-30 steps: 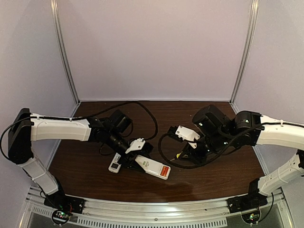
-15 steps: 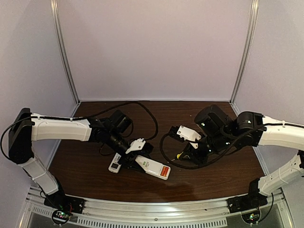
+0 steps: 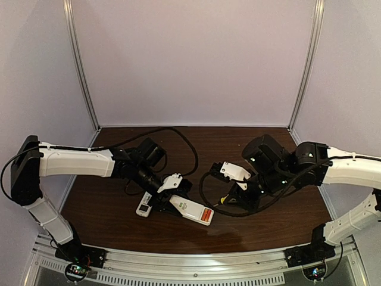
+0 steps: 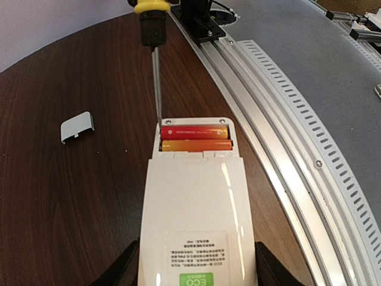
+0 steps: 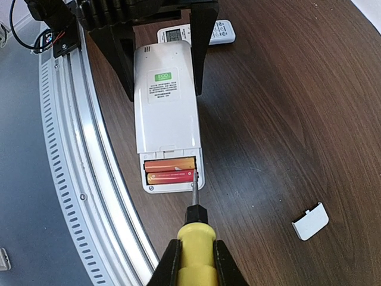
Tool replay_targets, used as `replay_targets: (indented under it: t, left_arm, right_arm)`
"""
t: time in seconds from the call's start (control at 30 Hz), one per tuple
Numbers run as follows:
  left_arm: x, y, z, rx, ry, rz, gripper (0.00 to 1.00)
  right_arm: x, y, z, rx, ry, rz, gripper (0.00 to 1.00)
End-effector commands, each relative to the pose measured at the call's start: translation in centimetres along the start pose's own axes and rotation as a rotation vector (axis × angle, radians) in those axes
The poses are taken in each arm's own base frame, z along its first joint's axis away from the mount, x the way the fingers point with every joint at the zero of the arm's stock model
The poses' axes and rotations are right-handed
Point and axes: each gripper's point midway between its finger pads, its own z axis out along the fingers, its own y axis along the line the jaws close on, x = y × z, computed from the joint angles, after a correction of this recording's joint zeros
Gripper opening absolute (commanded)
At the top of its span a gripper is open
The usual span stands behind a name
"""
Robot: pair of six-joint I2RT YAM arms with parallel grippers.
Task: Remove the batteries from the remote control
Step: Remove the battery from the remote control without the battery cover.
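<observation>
The white remote control (image 4: 196,208) is held back-up above the brown table with its battery bay uncovered. Two orange-red batteries (image 4: 195,138) sit side by side in the bay, and they show in the right wrist view as batteries (image 5: 171,171) too. My left gripper (image 4: 193,262) is shut on the remote's body, one black finger on each long side. My right gripper (image 5: 193,256) is shut on a yellow-handled screwdriver (image 5: 196,238). Its metal tip touches the end of the outer red battery at the bay's corner. From above, the remote (image 3: 190,210) lies between both grippers.
A small white cover (image 5: 310,221) lies loose on the table beside the screwdriver, also seen as the cover (image 4: 77,127). A second remote (image 3: 144,205) lies behind the left gripper. The metal rail (image 4: 286,149) runs close along the remote's side. Black cables loop over the table's middle.
My right arm has moved slightly toward the table's front edge, bringing the screwdriver closer to the remote's battery bay. The left arm and the remote have stayed still.
</observation>
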Motion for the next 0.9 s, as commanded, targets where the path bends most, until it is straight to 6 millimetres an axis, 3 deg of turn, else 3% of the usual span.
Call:
replay_targets:
  t: [0.0, 0.87]
  left_arm:
    - [-1.8, 0.7, 0.0, -0.010, -0.050, 0.040, 0.00]
    - [-1.8, 0.6, -0.2, -0.010, -0.051, 0.048, 0.00]
  right_arm:
    - [0.6, 0.5, 0.7, -0.015, 0.021, 0.008, 0.00]
    - [0.4, -0.5, 1.0, 0.047, 0.003, 0.028, 0.00]
